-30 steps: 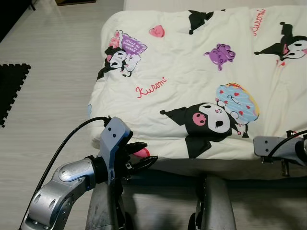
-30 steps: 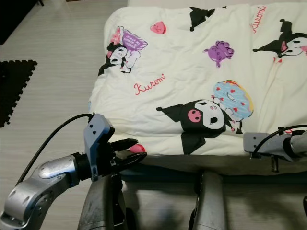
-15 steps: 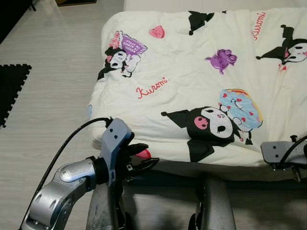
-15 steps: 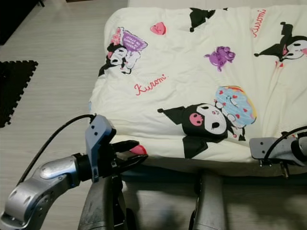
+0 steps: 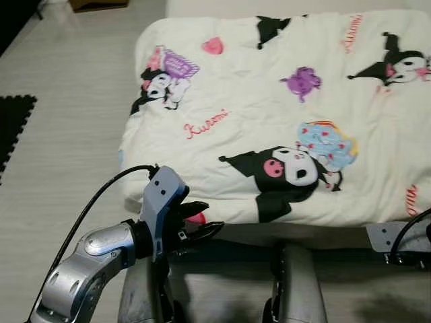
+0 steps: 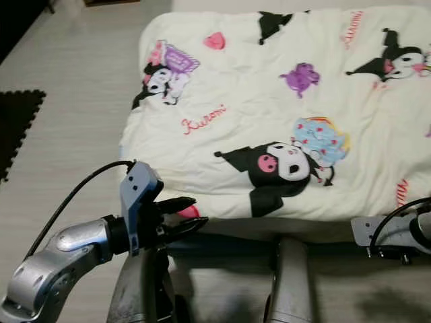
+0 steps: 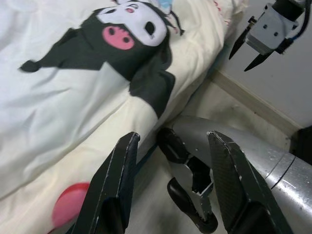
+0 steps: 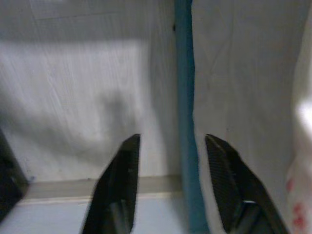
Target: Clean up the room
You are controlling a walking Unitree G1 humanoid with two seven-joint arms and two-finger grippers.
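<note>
A cream blanket printed with black cartoon figures, hearts and red lettering lies spread over a low bed. Its front edge hangs just ahead of my legs. My left gripper is open at the blanket's front left edge, beside a pink spot on the hem, with nothing between its fingers. My right gripper hangs open just off the front right edge, clear of the cloth. Its fingers point at pale floor and hold nothing.
Pale wood floor runs along the bed's left side, with a black foam mat at the far left. A brown box sits at the top left. My two legs stand against the bed's dark base. A blue strip edges the bed.
The camera has shifted, so the blanket sits a little left. My right gripper has moved back from the blanket's front edge, about level. The left gripper stays open at the hem.
</note>
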